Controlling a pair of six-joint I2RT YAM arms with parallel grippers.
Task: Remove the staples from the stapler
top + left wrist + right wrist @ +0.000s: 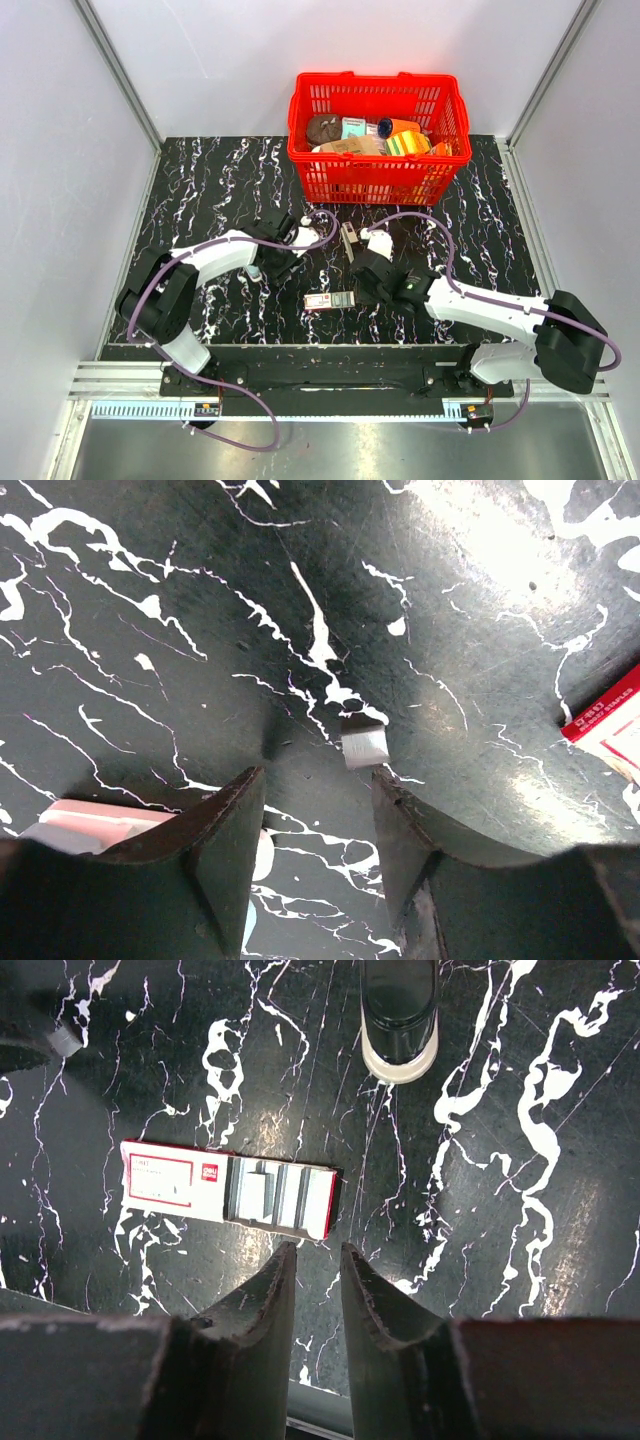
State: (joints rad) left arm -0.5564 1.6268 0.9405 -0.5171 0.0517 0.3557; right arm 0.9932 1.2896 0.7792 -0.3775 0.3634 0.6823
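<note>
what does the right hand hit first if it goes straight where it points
Most likely the open staple box; its tray end lies just ahead of the right hand. Depth is unclear, so possibly the table beside it.

A black tabletop [200,190], veined in white like marble, shines softly, its polish crossed by fine scratches. The red basket [375,180] is glossy plastic lattice. A staple box [160,1180] of smooth printed card holds silvery metal strips, and a loose staple block [364,746] gleams dull grey. The stapler [348,240] pairs a dark casing with bright metal. The left gripper [318,780] and right gripper [318,1255] have matt dark fingers [250,1320], rough at the edges.
</note>
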